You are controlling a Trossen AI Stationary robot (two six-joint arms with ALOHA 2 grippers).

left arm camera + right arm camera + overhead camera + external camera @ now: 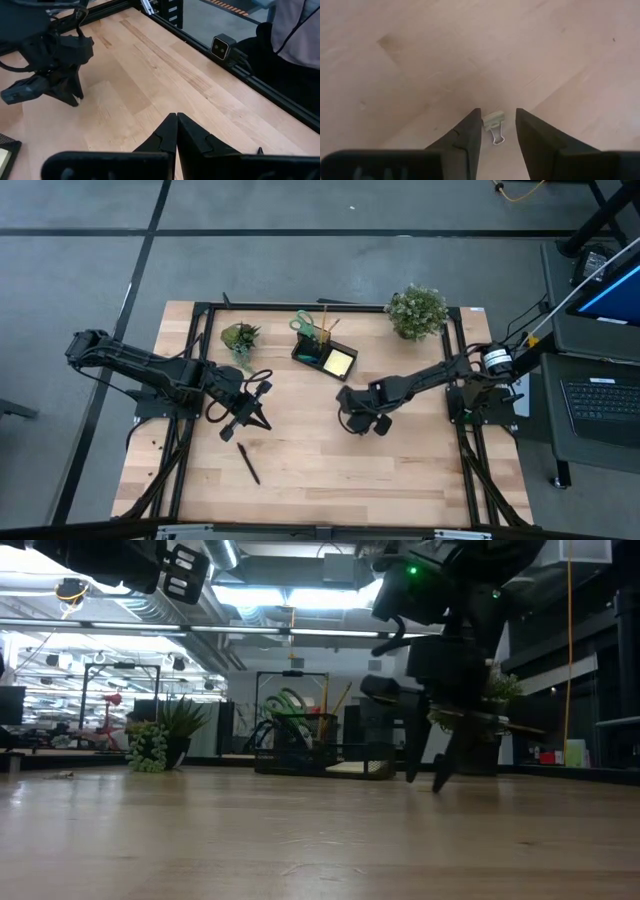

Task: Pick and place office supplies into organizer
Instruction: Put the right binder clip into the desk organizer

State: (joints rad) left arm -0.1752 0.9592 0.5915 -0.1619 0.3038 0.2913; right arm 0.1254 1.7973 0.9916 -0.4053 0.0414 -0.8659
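- The right end effector points down at the bench near its middle, with its two fingers parted and a small binder clip lying on the wood in the gap between them; neither finger visibly touches the clip.
- In the high view the right end effector sits toward the right of centre, in front of the organizer and apart from it.
- The left end effector has its fingers pressed together with nothing between them; in the high view it hangs over the left half of the bench.
- The organizer stands at the back of the bench, between two potted plants, a small plant to its left and a larger plant to its right.
- Green-handled scissors and wooden pencils stand upright in the taller cup of the organizer.
- A yellow sticky-note pad lies in the lower tray of the organizer.
- A black pen lies loose on the bench near the front left, just in front of the left end effector.
- In the low view the organizer shows in the distance, and an end effector hangs just above the wood to its right.
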